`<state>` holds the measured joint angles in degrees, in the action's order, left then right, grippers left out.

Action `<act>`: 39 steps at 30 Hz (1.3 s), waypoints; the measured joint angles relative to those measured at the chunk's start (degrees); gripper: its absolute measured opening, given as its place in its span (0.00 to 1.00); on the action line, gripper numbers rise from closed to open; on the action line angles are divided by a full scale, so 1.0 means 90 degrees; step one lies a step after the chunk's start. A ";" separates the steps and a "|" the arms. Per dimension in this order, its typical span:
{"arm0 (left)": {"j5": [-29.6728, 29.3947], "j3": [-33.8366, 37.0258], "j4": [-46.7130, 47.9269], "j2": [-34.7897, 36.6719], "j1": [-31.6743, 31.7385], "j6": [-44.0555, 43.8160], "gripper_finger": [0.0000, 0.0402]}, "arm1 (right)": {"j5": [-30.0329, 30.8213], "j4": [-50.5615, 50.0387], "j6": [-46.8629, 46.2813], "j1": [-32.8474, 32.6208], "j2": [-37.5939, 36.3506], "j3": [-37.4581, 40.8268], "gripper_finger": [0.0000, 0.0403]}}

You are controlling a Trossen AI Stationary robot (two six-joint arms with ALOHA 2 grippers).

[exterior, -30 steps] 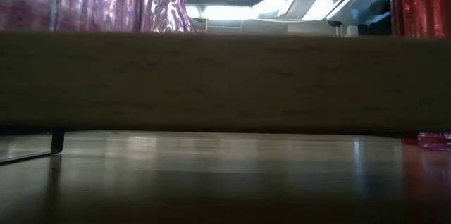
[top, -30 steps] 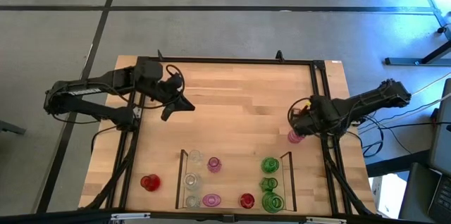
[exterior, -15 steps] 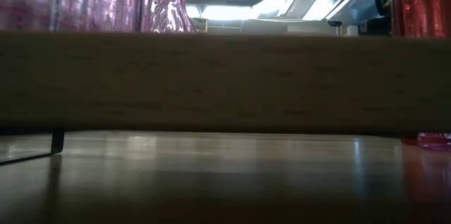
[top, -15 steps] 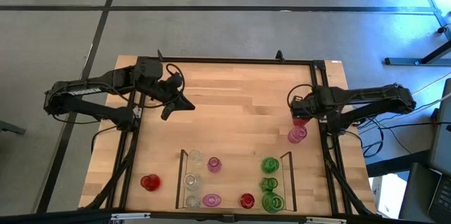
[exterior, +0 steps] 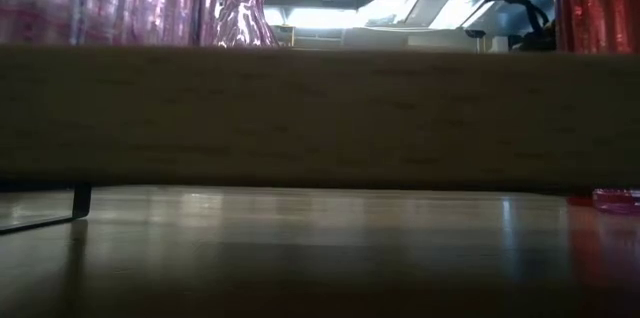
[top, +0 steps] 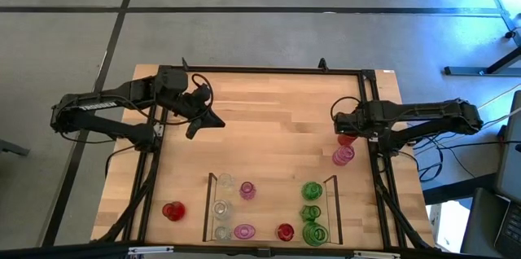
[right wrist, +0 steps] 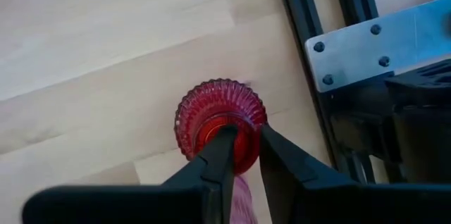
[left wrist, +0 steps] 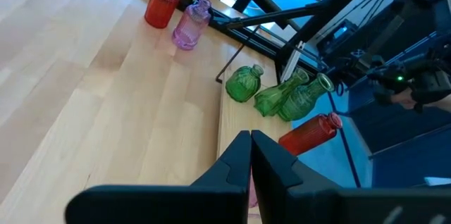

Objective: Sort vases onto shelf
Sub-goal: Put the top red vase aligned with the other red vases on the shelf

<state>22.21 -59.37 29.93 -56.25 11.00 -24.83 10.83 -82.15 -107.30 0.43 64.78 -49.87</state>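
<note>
My right gripper (top: 343, 125) hangs over a red ribbed vase (top: 346, 138) standing near the table's right edge. In the right wrist view its fingers point down at the red vase's mouth (right wrist: 215, 129) with a narrow gap (right wrist: 244, 131) between them. A pink vase (top: 343, 155) stands just on the near side of it. The shelf (top: 269, 202) at the near edge holds clear, pink, red and green vases. Another red vase (top: 172, 211) stands left of the shelf. My left gripper (top: 213, 122) waits, shut, over the table's left half. My right gripper comes at the red vase from above, pointing down. One fingertip (right wrist: 227, 134) shows over the mouth's rim and the other (right wrist: 263, 129) over the ribbed shoulder. I cannot tell whether either touches the glass. The vase stands upright on the table.
The black frame rail (right wrist: 303, 27) with a metal bracket (right wrist: 380, 37) runs close beside the red vase. Three green vases (left wrist: 278, 94) fill the shelf's right column. Bare wood (top: 269, 129) lies between the two arms. The low view is mostly blocked by a wooden board (exterior: 320, 118).
My right gripper has moved a little toward the far edge, off the pink vase, and its arm has stretched out flatter. The red vase, hidden under the gripper a second ago, now shows below it. In the low view the dark arm has come lower.
</note>
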 joint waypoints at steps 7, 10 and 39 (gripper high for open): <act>0.0001 0.0000 0.0002 0.0000 0.0000 0.0134 0.01 | -0.0101 0.0373 0.0177 0.0002 -0.0001 0.0081 0.15; 0.0001 0.0000 0.0004 0.0000 0.0000 0.0162 0.01 | -0.0113 0.0648 0.0269 0.0005 -0.0022 0.0224 0.15; 0.0314 0.0000 0.0062 0.0000 -0.0005 0.0118 0.01 | -0.0022 0.1408 0.2175 -0.0002 -0.0227 -0.0971 0.00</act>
<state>25.04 -59.37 30.49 -56.25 10.96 -23.77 10.64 -69.48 -87.72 0.40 62.73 -58.60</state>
